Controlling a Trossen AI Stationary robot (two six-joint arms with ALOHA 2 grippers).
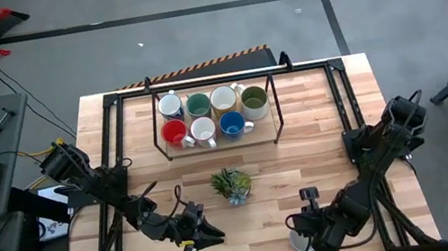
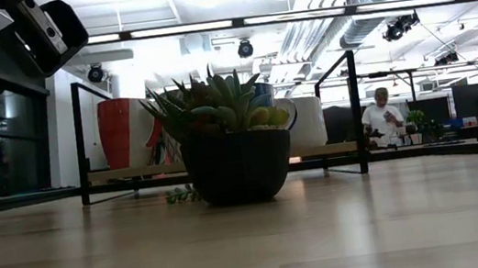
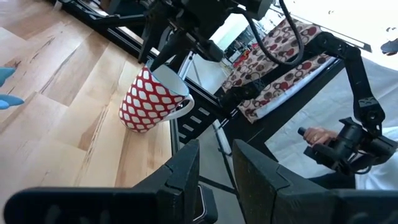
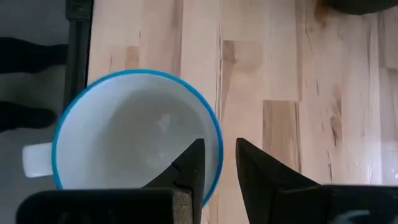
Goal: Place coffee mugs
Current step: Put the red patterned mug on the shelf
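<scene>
A white mug with a blue rim and a red diamond pattern on its outside is near the table's front edge, right of the middle. My right gripper is part open over its rim. My left gripper hangs level near the front edge, left of the middle. It points toward that mug, and its fingers stand a narrow gap apart with nothing between them. Several more mugs stand upright on a low black-framed rack at the table's far middle. My right gripper straddles the mug's rim, on the side away from the handle. One finger is inside the mug and the other outside. The fingers come steeply from above. The mug is upright; whether its base rests on the table I cannot tell.
A small spiky plant in a dark pot stands mid-table between the rack and both grippers. Black frame bars run along the table's edges. Beyond the table, a person's hand grips a control arm.
</scene>
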